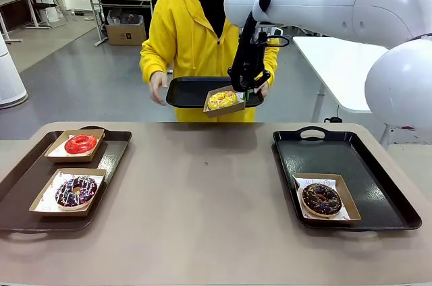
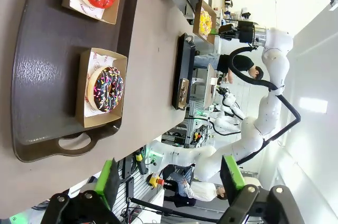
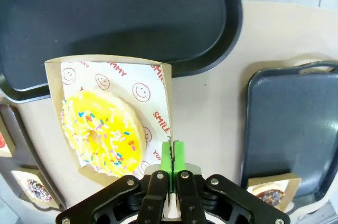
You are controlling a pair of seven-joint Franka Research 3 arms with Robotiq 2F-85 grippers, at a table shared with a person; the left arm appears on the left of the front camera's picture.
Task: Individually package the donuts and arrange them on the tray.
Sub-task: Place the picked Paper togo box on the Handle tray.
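Donut (image 1: 222, 100) in box (image 1: 229, 108), above tray (image 1: 185, 92)

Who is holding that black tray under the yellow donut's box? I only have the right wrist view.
Observer: A person in a yellow hoodie holds the black tray up beyond the far edge of the table.
Operator: Where is my other arm's tool?
Observer: The left tool hangs open, with the brown tray and its two boxed donuts ahead of it.
Operator: Which donuts are those?
Observer: The red donut farther back and the purple sprinkled donut nearer the robot.
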